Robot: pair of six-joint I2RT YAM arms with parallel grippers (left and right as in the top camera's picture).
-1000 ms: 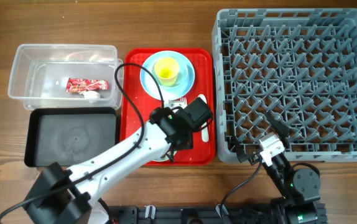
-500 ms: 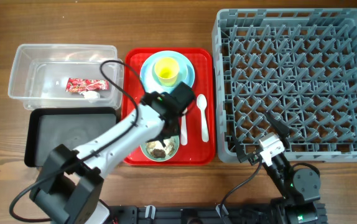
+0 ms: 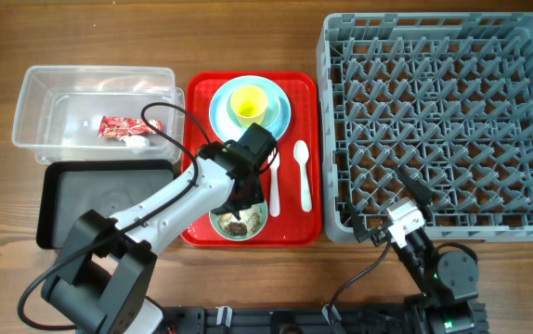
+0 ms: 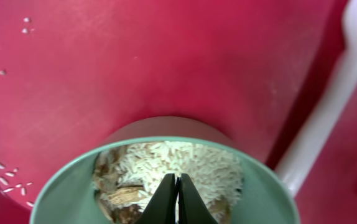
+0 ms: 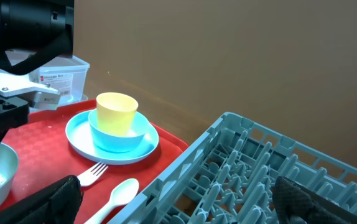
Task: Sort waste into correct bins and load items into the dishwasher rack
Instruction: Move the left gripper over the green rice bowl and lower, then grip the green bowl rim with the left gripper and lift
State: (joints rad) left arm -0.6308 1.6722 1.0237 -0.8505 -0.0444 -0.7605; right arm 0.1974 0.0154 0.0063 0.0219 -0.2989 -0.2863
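Waste sorting looks about two-thirds done and the rack loading not begun, judging from how things lie. Nearest the robot, the right gripper point(image 3: 413, 190) hangs with its jaws spread wide and nothing between them, over the near edge of the grey dishwasher rack point(image 3: 327, 111), whose pegs carry no dish at all. On the near end of the red serving tray point(image 3: 294, 223) sits the mint green bowl point(image 3: 248, 223), with the rice-like food scraps point(image 4: 178, 162) heaped inside it and a few loose grains point(image 4: 1, 167) on the tray beside it. The left gripper point(image 4: 178, 193) is poised right over that heap, fingers pressed together and pinching nothing that I can make out. To the left, the black tray point(image 3: 48, 204) shows nothing in it, so the scraps are the one waste item not yet binned. Farther along the red tray the white plastic fork point(image 3: 274, 193) and white plastic spoon point(image 3: 303, 176) lie side by side, then comes the light blue plate point(image 3: 280, 116) with the yellow cup point(image 3: 248, 105) on it. The right wrist view suggests a light blue bowl-shaped piece point(image 5: 119, 135) under the cup. At that far depth, to the left, the clear tub point(image 3: 25, 102) holds the red snack wrapper point(image 3: 116, 127) with the white tissue point(image 3: 136, 142) just beside it. Counted: two bowls, one fork, one spoon, one plate and one cup, all yet to be loaded; one wrapper, one tissue, one heap of scraps; two bins; one rack.
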